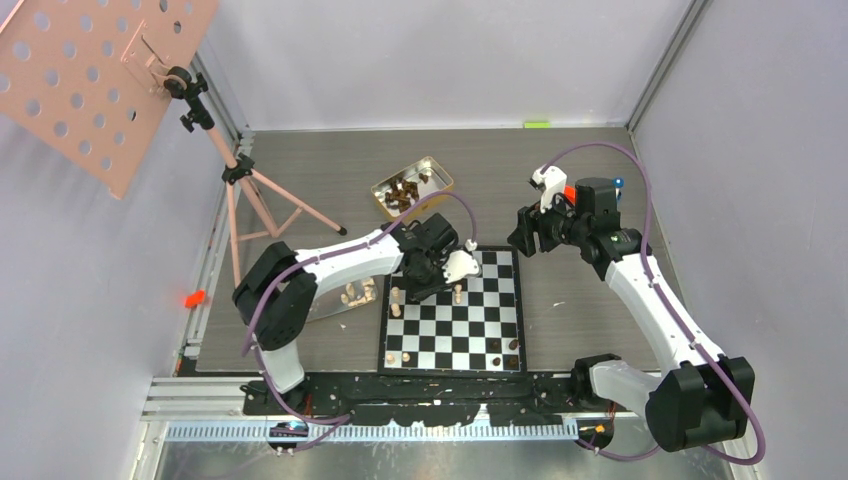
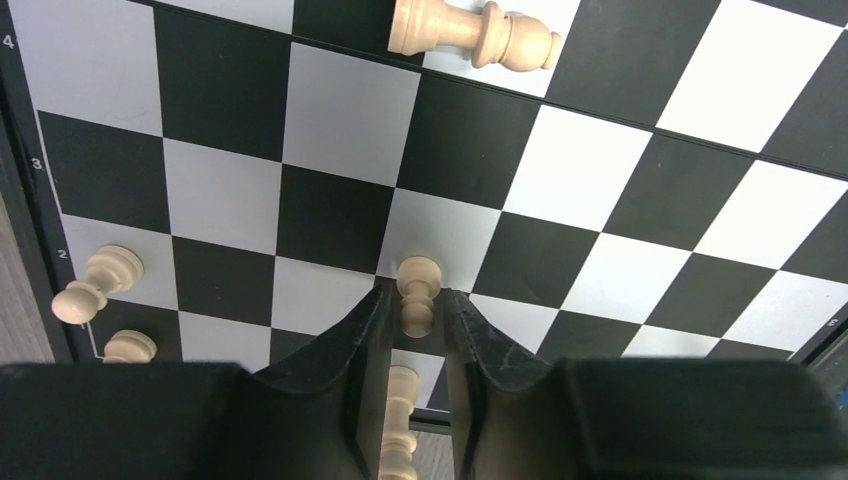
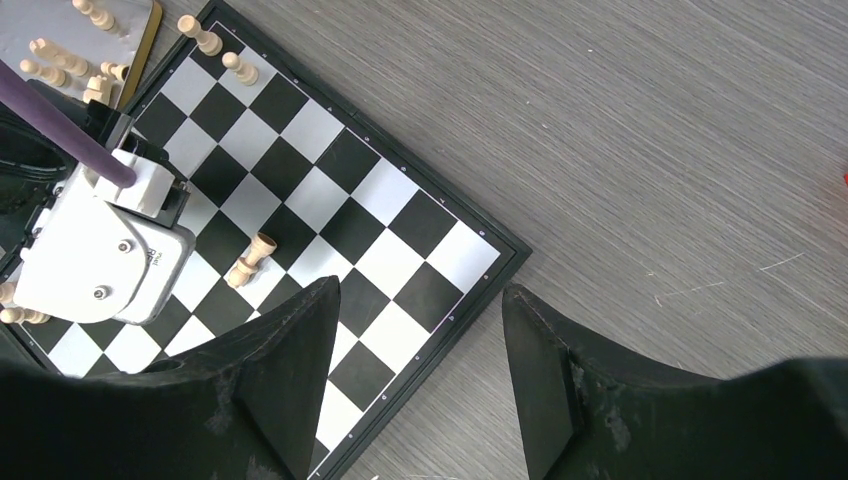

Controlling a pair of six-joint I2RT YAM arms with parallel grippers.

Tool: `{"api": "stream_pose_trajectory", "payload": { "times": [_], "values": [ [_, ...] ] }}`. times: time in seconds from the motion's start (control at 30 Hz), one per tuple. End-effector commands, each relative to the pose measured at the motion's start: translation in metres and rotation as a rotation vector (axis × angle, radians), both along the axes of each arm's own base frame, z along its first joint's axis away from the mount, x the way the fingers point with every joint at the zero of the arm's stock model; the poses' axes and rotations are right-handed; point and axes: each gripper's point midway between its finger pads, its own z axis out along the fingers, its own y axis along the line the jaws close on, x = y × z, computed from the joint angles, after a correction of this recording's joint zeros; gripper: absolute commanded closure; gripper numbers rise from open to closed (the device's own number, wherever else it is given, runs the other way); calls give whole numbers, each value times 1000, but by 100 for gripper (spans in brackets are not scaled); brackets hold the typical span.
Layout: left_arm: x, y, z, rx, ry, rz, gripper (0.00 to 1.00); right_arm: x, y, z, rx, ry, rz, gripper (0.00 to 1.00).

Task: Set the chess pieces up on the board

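Note:
The board (image 1: 470, 340) lies between the arms. My left gripper (image 1: 428, 283) is low over its far left part, shut on a pale pawn (image 2: 418, 295) standing between the fingertips. A taller pale piece (image 2: 400, 420) stands behind it at the board's edge. Two pale pawns (image 2: 95, 285) stand by the left border, and a pale piece (image 2: 470, 35) lies on its side further in. Dark pieces (image 1: 505, 353) stand at the near right corner. My right gripper (image 3: 420, 300) hangs open and empty above the board's edge (image 3: 480, 290).
A gold tin (image 1: 410, 187) with dark pieces sits behind the board. A clear tray (image 1: 345, 297) with pale pieces lies to the board's left. A pink tripod (image 1: 255, 200) with a perforated panel stands at the far left.

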Motion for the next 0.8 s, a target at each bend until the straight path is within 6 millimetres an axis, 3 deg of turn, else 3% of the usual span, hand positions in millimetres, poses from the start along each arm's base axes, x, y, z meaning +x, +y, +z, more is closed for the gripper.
{"api": "stream_pose_trajectory", "payload": {
  "times": [0.0, 0.17, 0.5, 0.77],
  "values": [
    [15, -10, 12, -32, -62, 7, 76, 3, 2, 6, 8, -23, 18, 33],
    [21, -5, 12, -19, -86, 29, 91, 3, 2, 4, 4, -20, 21, 33],
    [56, 13, 21, -22, -140, 177, 98, 2, 1, 2, -2, -18, 26, 33],
    [67, 16, 14, 10, -126, 212, 98, 3, 2, 2, -3, -16, 28, 33]
  ]
}}
